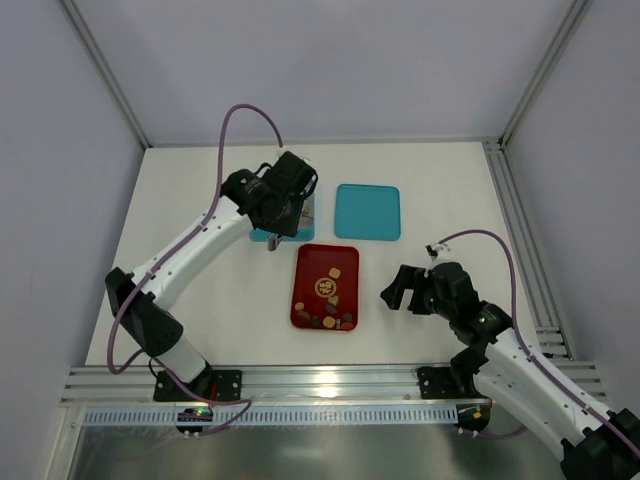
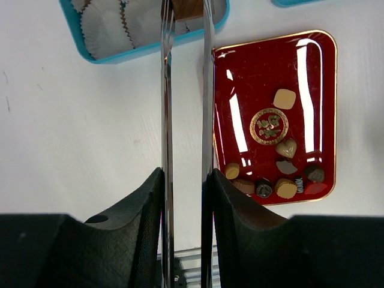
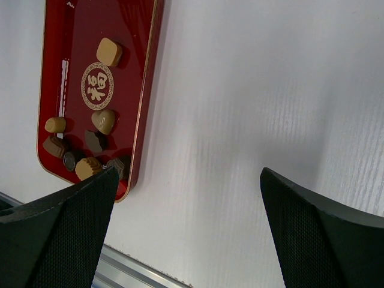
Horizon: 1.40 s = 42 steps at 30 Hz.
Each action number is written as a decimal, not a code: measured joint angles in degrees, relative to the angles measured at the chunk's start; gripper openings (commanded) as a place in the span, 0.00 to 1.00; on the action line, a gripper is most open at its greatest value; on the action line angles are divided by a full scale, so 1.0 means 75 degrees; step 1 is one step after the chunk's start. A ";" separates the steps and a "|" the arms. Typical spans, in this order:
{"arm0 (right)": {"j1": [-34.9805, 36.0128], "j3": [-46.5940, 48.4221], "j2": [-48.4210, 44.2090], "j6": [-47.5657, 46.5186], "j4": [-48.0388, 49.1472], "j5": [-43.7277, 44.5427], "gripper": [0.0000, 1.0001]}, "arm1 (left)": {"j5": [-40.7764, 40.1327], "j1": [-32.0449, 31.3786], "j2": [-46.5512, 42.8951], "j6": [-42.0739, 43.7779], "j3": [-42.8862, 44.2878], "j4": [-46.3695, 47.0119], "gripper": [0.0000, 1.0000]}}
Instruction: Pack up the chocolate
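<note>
My left gripper (image 1: 283,228) (image 2: 186,180) is shut on a pair of thin metal tongs (image 2: 167,90). The tong tips pinch a brown chocolate (image 2: 187,7) over the blue box (image 2: 90,57), which holds pale paper cups (image 2: 105,27). Several chocolates (image 2: 284,98) lie on the red tray (image 1: 310,262), most of them bunched at its near end (image 1: 332,320). The tray with the pieces also shows in the right wrist view (image 3: 66,36). My right gripper (image 1: 403,290) (image 3: 189,198) is open and empty over bare table, right of the tray.
A teal lid (image 1: 367,212) lies behind the red tray, right of the blue box (image 1: 262,237). An aluminium rail (image 1: 320,385) runs along the near edge and another along the right side (image 1: 520,240).
</note>
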 measured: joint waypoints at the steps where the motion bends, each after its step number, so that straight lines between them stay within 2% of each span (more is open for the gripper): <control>1: 0.0000 0.0000 0.0017 0.0000 0.0000 0.0000 1.00 | 0.0017 0.0108 0.0015 0.0047 0.0047 -0.0003 0.35; 6: 0.0000 0.0000 0.0047 0.0000 0.0003 0.0000 1.00 | 0.0064 0.0455 0.0265 0.0271 0.0259 0.0041 0.35; 16: 0.0000 0.0000 0.0125 0.0000 0.0003 -0.0009 1.00 | 0.0356 0.0510 0.0947 0.0420 0.0289 0.0213 0.34; 35: 0.0000 0.0000 0.0125 0.0000 0.0003 -0.0055 1.00 | 0.0458 0.0510 0.0950 0.0417 -0.0230 0.0525 0.35; 42: 0.0000 0.0000 0.0125 0.0000 0.0003 -0.0055 1.00 | 0.0493 0.0510 0.0950 0.0417 -0.0396 0.0583 0.39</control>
